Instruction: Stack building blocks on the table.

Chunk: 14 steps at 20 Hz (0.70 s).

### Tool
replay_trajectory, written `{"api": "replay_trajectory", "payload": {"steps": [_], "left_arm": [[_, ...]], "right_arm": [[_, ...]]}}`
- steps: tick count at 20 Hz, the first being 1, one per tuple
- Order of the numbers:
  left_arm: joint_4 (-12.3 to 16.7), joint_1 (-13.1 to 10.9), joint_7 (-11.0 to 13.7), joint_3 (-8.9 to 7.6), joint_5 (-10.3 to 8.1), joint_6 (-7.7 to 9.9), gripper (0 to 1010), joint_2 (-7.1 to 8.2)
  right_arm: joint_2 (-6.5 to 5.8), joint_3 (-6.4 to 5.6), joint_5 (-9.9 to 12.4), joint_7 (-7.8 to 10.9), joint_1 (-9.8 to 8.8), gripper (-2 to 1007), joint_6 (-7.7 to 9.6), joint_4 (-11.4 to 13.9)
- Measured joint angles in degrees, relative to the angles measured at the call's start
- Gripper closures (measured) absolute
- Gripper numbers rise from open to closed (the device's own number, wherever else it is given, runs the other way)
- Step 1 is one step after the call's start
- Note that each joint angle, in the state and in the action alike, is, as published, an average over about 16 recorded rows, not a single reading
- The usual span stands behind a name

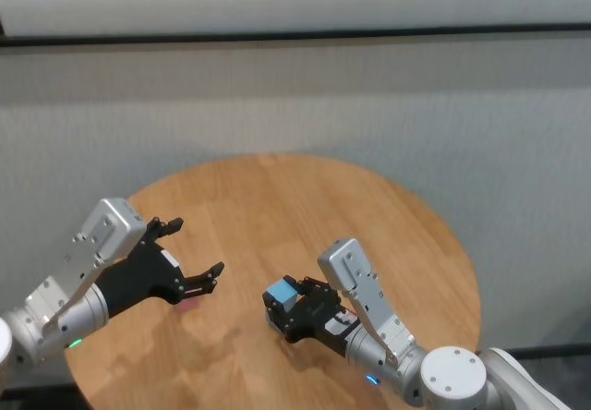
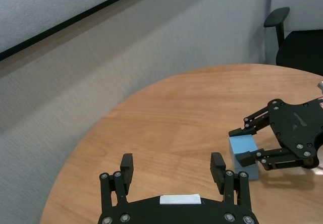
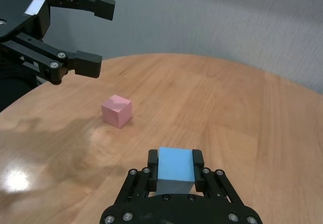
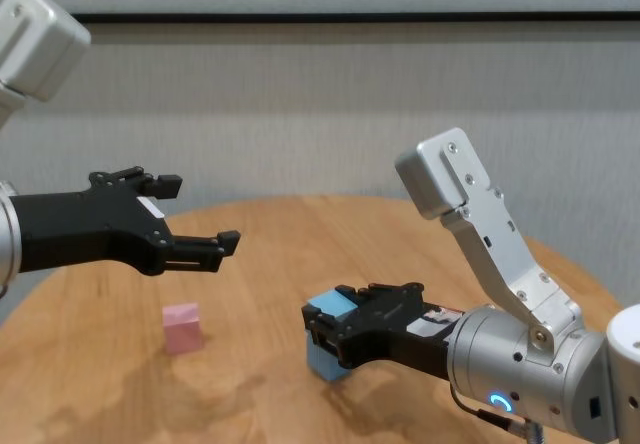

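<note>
Round wooden worktop point(image 1: 305, 216), with a pink block point(image 3: 117, 110) as the landmark near its left front. Hovering above that pink block, clear of it and touching nothing: left pincer point(image 4: 195, 216), fingers spread wide and empty.

To the right of the pink block, well apart from it: right pincer point(image 3: 175, 163), closed narrowly on the top of a blue block point(image 3: 175, 165), one finger on each side. Blue shape taller than one cube in the left wrist view point(image 2: 244, 157); possibly two blue cubes stacked, though no seam can be made out. Its base resting on the worktop there and in the chest view point(image 4: 327, 352).

Pink block flat on the wood, standing alone, with the left pincer's shadow beside it. Behind the worktop, a grey wall point(image 1: 295, 96) with a dark horizontal strip point(image 1: 295, 36).
</note>
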<state>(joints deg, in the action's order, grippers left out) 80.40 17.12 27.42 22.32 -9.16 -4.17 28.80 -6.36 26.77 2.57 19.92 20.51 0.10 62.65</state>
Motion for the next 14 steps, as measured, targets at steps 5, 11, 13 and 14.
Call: {"api": "replay_trajectory", "payload": {"steps": [5, 11, 13, 14], "left_arm": [[0.0, 0.0, 0.0, 0.00, 0.00, 0.00, 8, 0.00], [0.0, 0.0, 0.0, 0.00, 0.00, 0.00, 8, 0.00], [0.0, 0.0, 0.0, 0.00, 0.00, 0.00, 8, 0.00], [0.0, 0.0, 0.0, 0.00, 0.00, 0.00, 8, 0.00]], "right_arm": [[0.02, -0.08, 0.0, -0.01, 0.04, 521, 0.20, 0.1], [-0.04, -0.45, 0.2, -0.26, 0.08, 350, 0.11, 0.7], [-0.13, -0.81, 0.4, -0.44, 0.12, 277, -0.11, 1.0], [-0.18, -1.07, 0.5, -0.54, 0.13, 243, -0.22, 1.2]]}}
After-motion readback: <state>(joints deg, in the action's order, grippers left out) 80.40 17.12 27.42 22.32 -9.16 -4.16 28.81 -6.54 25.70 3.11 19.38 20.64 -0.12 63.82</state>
